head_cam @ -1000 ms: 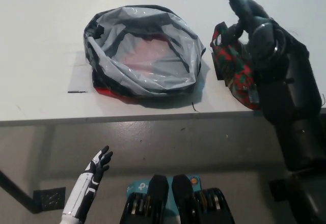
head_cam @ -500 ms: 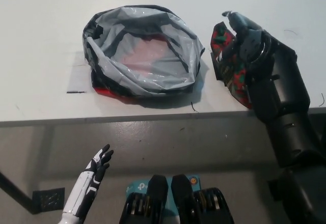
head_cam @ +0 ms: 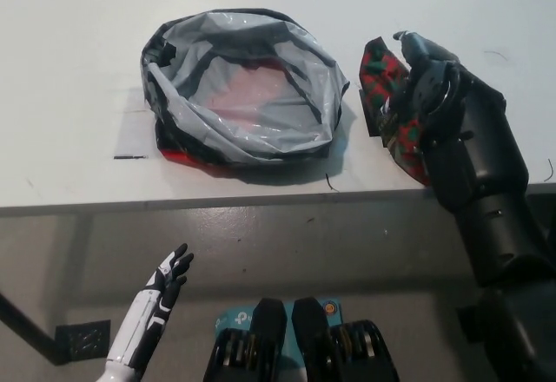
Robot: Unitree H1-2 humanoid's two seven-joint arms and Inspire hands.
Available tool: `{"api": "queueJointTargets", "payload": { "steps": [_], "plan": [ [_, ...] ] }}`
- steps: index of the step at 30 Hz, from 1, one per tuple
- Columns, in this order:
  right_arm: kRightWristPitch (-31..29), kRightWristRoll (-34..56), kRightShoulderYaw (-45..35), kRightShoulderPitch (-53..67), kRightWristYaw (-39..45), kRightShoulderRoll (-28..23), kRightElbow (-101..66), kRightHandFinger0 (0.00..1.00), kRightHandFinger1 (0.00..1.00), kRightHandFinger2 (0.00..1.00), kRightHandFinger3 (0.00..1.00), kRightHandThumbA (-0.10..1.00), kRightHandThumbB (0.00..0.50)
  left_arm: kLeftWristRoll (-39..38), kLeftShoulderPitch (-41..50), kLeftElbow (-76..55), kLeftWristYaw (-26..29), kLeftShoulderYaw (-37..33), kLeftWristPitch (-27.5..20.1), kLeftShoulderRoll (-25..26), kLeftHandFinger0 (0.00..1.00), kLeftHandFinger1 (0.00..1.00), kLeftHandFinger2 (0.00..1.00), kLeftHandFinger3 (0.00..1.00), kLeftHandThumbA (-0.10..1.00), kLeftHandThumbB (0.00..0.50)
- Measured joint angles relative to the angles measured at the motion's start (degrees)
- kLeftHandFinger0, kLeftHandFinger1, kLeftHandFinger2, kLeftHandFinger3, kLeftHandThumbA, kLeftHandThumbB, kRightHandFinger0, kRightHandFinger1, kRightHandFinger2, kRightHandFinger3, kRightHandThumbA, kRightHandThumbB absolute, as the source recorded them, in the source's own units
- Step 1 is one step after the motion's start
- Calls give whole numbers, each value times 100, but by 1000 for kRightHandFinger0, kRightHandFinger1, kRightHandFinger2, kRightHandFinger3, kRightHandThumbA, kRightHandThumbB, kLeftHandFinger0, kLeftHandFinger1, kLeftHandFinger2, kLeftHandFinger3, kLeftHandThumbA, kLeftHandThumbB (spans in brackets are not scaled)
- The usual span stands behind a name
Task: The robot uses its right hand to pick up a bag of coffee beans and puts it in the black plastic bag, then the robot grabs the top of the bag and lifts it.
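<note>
You see the black right hand lying over the red-and-green coffee bean bag near the white table's front edge; whether its fingers grip the bag can't be told. No writing is legible there. The black plastic bag gapes open just beside. The white left hand hangs below, fingers spread, empty.

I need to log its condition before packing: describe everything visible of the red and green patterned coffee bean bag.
The red and green patterned coffee bean bag is a soft, crumpled pouch with dark edges. It lies tilted on the white table, near its front edge, right of the open black plastic bag and apart from it. The black right hand covers its right side, fingers open; a firm grip cannot be confirmed.
</note>
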Motion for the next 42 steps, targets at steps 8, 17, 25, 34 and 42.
{"api": "queueJointTargets", "payload": {
  "steps": [8, 17, 25, 34, 42],
  "plan": [
    [1, -2, -32, 40, -201, 3, 480, 1000, 1000, 1000, 1000, 1000, 484, 23, -58, 0, -1, 2, -1, 19, 1000, 1000, 1000, 1000, 1000, 294],
    [-2, 163, -155, -14, -503, 22, 1068, 1000, 1000, 1000, 1000, 1000, 456, 35, -108, 0, 0, 8, -1, 19, 1000, 1000, 1000, 1000, 1000, 283],
    [-3, 89, 723, -397, -740, -100, 2052, 378, 462, 592, 1000, 141, 244, 53, -139, 1, -2, 11, -2, 23, 1000, 1000, 1000, 1000, 1000, 285],
    [-317, 831, 101, -175, -1869, -141, 1972, 68, 163, 258, 301, -100, 190, 56, -209, 3, -2, 11, 2, 36, 1000, 1000, 1000, 1000, 1000, 280],
    [-678, 1673, -878, -24, -2333, -190, 1853, 1, 262, 638, 613, -100, 196, 56, -210, 12, -2, 10, 10, 36, 1000, 1000, 1000, 1000, 1000, 259]
  ]
}}
